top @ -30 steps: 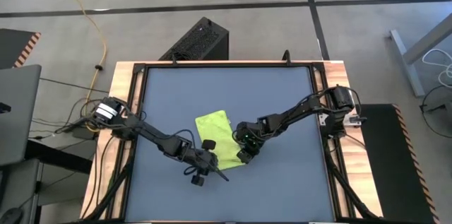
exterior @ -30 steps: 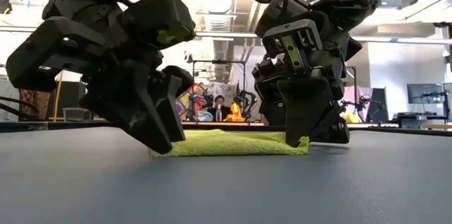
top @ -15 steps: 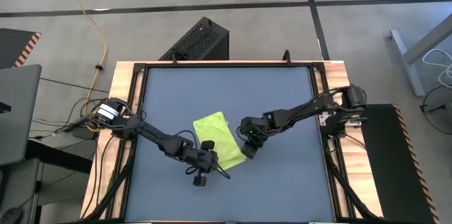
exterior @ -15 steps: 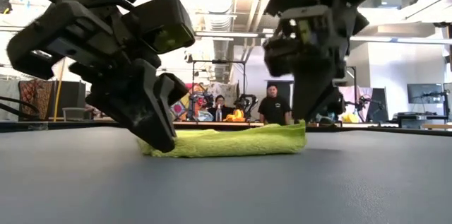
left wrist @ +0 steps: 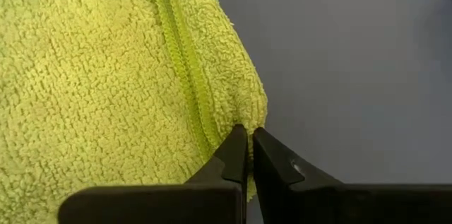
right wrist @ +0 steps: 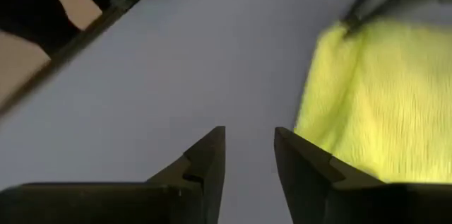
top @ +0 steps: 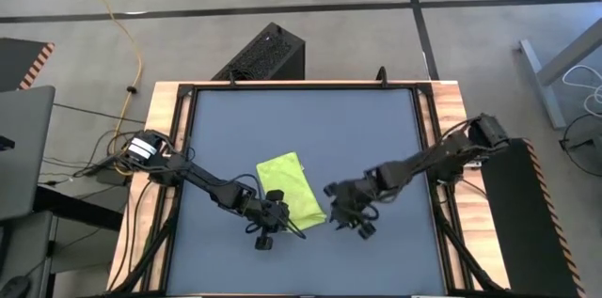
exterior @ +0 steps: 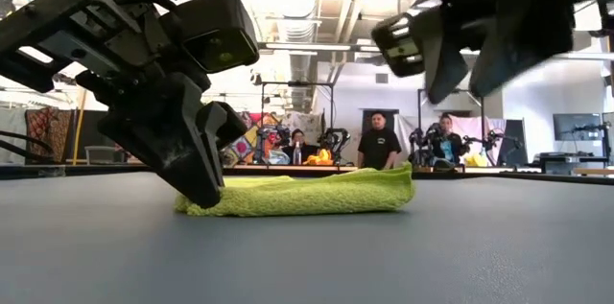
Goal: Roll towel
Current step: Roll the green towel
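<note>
Down on the worktop (top: pixel 376 129), just left of centre, the towel (top: pixel 291 186) lies flat and folded, its long axis running from far-left to near-right. Left gripper (left wrist: pixel 248 150) has its fingers (left wrist: pixel 233 155) pinched shut on the towel's near corner. Right gripper (top: pixel 350 211) hovers just beside the towel, fingers (right wrist: pixel 209 157) apart and empty.

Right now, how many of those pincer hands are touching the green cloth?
1. The left pincer is shut on the towel's near corner. The right pincer is open, off the towel, above bare table.
</note>
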You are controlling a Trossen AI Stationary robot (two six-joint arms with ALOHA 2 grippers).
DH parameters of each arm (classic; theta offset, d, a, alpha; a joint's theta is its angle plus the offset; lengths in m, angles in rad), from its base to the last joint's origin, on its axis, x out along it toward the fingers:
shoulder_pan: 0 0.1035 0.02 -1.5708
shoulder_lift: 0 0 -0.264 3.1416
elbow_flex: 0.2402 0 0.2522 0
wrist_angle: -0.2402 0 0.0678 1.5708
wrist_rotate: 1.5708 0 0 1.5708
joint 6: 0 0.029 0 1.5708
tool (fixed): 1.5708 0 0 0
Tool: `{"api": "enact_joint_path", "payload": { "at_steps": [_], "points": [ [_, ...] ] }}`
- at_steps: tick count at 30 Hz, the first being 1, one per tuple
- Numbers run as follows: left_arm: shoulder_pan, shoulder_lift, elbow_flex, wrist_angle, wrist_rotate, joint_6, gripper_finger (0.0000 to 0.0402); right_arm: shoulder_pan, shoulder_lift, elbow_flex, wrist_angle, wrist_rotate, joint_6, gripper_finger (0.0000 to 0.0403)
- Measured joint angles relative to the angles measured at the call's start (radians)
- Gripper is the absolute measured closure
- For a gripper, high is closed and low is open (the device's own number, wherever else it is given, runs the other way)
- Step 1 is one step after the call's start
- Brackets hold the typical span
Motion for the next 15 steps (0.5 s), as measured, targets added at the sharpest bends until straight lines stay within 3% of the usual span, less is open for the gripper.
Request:
{"api": "enact_joint_path", "payload": {
  "at_steps": [4,15],
  "points": [
    [-0.001,0.0,0.0,0.001,0.002,-0.019,0.0401,0.04,0.089,-0.001,0.127,0.121,-0.022,0.0254],
    [0.0,-0.001,-0.001,0.01,0.006,-0.02,0.0401,0.029,0.191,0.002,0.237,0.204,0.06,0.0254]
  ]
}}
